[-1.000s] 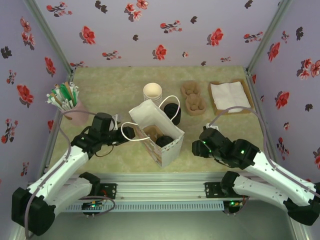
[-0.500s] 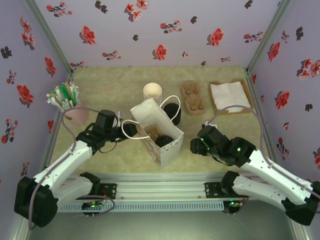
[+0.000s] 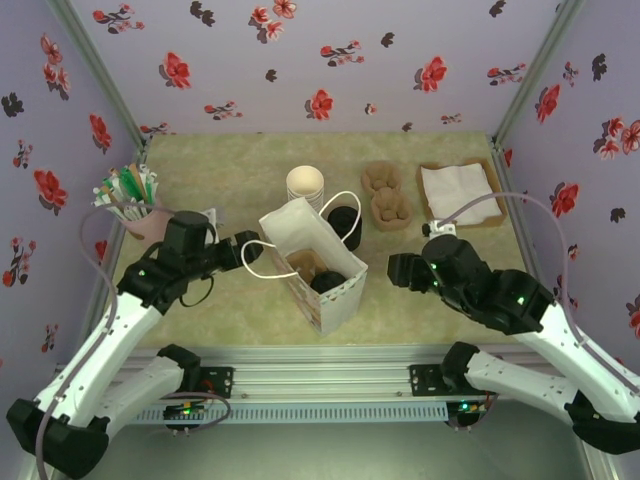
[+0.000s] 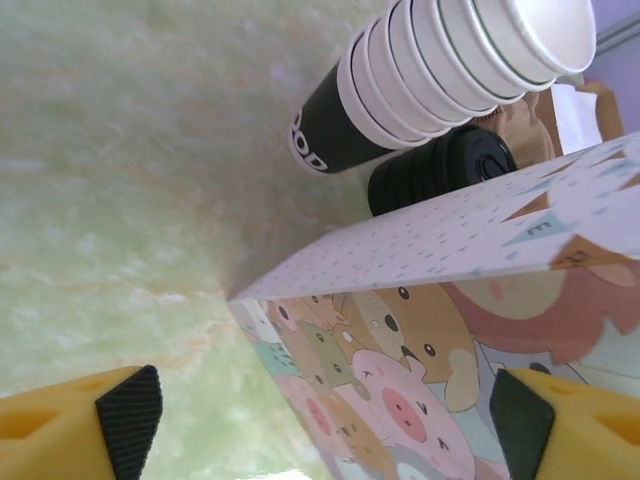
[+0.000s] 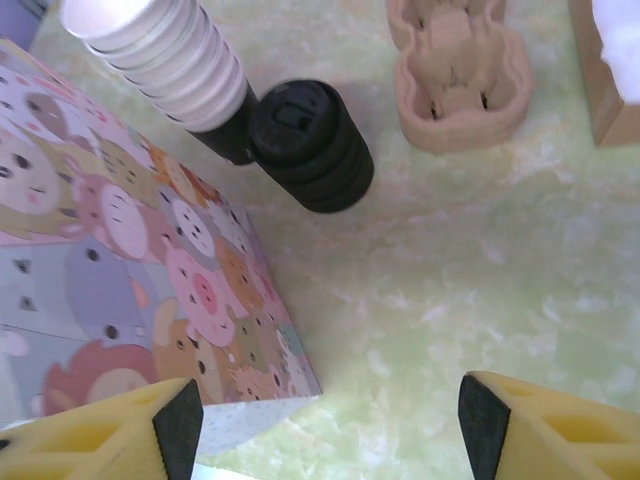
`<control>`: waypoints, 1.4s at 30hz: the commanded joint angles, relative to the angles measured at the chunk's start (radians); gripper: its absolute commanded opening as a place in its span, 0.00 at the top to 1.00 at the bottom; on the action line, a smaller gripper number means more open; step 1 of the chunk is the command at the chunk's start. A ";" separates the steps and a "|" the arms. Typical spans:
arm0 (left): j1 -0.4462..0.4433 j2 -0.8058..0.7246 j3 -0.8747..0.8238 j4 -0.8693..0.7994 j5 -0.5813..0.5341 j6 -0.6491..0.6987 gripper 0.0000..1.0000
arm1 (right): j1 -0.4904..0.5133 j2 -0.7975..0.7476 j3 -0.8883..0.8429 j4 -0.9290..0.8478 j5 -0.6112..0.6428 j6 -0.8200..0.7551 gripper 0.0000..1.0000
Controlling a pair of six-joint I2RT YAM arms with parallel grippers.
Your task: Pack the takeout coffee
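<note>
The takeout coffee [image 3: 326,283] shows as a black lid disc standing inside the open paper bag [image 3: 300,232], next to a brown item [image 3: 305,266]. My left gripper [image 3: 238,250] is open just left of the bag, by its white handle loop [image 3: 256,258]. In the left wrist view the left gripper [image 4: 325,425] has the bag's animal-print wall [image 4: 450,300] between its spread fingers [image 4: 128,420]. My right gripper [image 3: 396,270] is open to the right of the bag. The right gripper [image 5: 335,430] holds nothing, and the bag's corner [image 5: 120,250] lies to its left.
A stack of cream-rimmed cups [image 3: 305,183] and a squat stack of black lids [image 3: 343,222] stand behind the bag. Brown pulp carriers [image 3: 386,196] and a napkin tray [image 3: 458,190] sit at the back right. A pink cup of stirrers [image 3: 135,205] stands at the far left.
My left gripper has risen and shifted slightly left and farther back, still by the bag's handle. The right arm has shifted a little right and farther back. The bag has stayed put.
</note>
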 commanded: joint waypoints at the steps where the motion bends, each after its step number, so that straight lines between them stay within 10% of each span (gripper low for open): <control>1: 0.022 -0.012 0.063 -0.102 -0.078 0.067 0.01 | -0.007 0.011 0.047 0.047 0.014 -0.070 0.25; 21: 0.340 0.174 0.438 -0.315 -0.145 0.290 0.01 | -0.010 0.282 0.276 0.286 -0.303 -0.192 0.01; 42: 0.625 0.432 0.649 -0.374 -0.153 0.362 0.42 | -0.183 0.653 0.518 0.322 -0.608 -0.274 0.01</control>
